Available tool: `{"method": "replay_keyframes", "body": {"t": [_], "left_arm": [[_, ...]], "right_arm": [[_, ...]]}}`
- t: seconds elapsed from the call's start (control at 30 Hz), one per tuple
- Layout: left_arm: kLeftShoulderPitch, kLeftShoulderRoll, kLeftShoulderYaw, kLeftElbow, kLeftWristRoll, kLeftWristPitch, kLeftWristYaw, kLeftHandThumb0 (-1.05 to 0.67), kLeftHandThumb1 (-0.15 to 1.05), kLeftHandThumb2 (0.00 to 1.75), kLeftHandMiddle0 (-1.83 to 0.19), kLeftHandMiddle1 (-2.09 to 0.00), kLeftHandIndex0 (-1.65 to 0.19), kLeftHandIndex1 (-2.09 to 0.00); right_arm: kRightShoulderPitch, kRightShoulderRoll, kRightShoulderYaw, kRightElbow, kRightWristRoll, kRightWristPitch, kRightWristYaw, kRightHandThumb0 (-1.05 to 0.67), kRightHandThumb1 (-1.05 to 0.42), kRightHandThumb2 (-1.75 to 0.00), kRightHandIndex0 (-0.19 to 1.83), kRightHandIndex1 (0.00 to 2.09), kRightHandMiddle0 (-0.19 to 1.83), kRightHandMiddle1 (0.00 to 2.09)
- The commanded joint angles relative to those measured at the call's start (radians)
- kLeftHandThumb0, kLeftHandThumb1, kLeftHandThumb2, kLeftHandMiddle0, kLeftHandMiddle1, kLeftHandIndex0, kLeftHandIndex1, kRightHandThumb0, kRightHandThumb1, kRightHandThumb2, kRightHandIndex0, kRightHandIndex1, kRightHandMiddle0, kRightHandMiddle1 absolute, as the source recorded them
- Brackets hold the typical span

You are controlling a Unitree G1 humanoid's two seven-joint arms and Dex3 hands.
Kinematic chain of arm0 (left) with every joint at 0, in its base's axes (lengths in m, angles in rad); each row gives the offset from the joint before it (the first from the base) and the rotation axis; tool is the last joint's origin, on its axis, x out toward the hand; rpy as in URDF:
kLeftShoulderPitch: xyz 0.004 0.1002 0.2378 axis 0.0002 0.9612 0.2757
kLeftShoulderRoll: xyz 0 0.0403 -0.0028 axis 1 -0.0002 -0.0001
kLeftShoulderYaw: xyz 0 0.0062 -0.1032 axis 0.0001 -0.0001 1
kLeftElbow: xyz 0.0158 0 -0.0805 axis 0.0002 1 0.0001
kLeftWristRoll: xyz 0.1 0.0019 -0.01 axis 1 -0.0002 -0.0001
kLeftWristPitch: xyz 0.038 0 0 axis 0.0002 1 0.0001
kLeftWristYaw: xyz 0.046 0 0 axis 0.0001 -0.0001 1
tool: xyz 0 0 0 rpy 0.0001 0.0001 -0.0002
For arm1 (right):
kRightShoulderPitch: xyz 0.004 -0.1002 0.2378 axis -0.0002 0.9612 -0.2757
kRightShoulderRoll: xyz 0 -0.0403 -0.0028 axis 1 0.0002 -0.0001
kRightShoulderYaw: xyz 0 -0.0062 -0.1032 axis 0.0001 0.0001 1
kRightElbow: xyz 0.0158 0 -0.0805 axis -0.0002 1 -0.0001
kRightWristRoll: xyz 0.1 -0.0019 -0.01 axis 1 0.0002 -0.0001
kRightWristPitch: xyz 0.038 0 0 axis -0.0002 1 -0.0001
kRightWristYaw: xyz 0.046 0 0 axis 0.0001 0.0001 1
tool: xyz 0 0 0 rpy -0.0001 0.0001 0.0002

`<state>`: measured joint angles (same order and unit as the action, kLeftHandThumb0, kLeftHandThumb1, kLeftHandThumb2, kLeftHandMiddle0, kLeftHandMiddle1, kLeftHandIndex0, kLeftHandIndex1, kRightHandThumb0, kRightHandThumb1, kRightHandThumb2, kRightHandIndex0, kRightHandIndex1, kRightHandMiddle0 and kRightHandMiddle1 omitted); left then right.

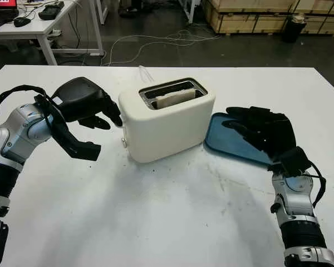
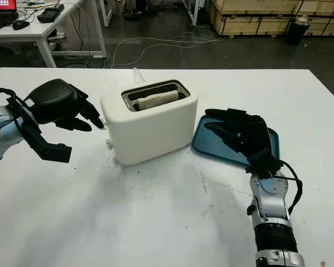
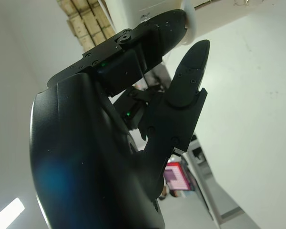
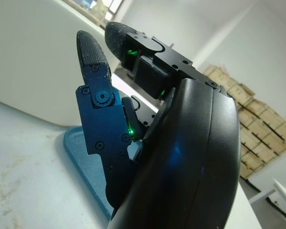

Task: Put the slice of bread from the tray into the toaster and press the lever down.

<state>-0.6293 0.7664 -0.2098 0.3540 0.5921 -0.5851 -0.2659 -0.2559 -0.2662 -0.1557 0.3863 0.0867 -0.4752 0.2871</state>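
Observation:
The cream toaster [image 1: 167, 125] stands mid-table with the slice of bread [image 1: 172, 98] sunk into its top slot. My left hand [image 1: 103, 133] is at the toaster's left end, open. Its fingertips [image 1: 117, 118] are at the small white lever, which sits high on the end; in the left wrist view a fingertip [image 3: 174, 21] lies against a rounded white part [image 3: 191, 21]. The blue tray [image 1: 225, 142] lies right of the toaster with nothing on it. My right hand [image 1: 250, 125] hovers open over the tray.
The white table [image 1: 167, 222] runs wide in front of the toaster. Behind it the floor holds loose cables [image 1: 172, 39], a desk [image 1: 39, 25] at the far left and wooden crates [image 1: 267, 16] at the far right.

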Motion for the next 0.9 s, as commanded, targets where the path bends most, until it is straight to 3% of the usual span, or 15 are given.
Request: {"method": "replay_keyframes", "body": {"t": [0.0, 0.4, 0.87], "left_arm": [[-0.012, 0.012, 0.014, -0.009, -0.021, 0.015, -0.021, -0.27, 0.77, 0.01, -0.94, -1.42, -1.31, 0.0], [-0.005, -0.001, 0.013, -0.007, -0.007, 0.005, -0.01, -0.29, 0.79, 0.01, -0.96, -1.32, -1.31, -0.01], [-0.004, -0.028, -0.022, 0.027, 0.023, -0.006, 0.028, -0.26, 0.73, 0.0, -0.94, -1.51, -1.32, -0.01]], "right_arm": [[0.002, -0.01, 0.001, 0.005, -0.007, -0.002, -0.008, -0.57, -0.91, 0.0, 1.13, 0.11, 1.07, 0.0], [-0.006, -0.01, 0.0, 0.033, -0.008, -0.033, -0.006, -0.57, -0.91, 0.0, 1.13, 0.11, 1.07, 0.0], [-0.004, -0.012, 0.002, 0.039, -0.009, -0.033, -0.005, -0.57, -0.91, 0.0, 1.14, 0.1, 1.08, 0.0]]}}
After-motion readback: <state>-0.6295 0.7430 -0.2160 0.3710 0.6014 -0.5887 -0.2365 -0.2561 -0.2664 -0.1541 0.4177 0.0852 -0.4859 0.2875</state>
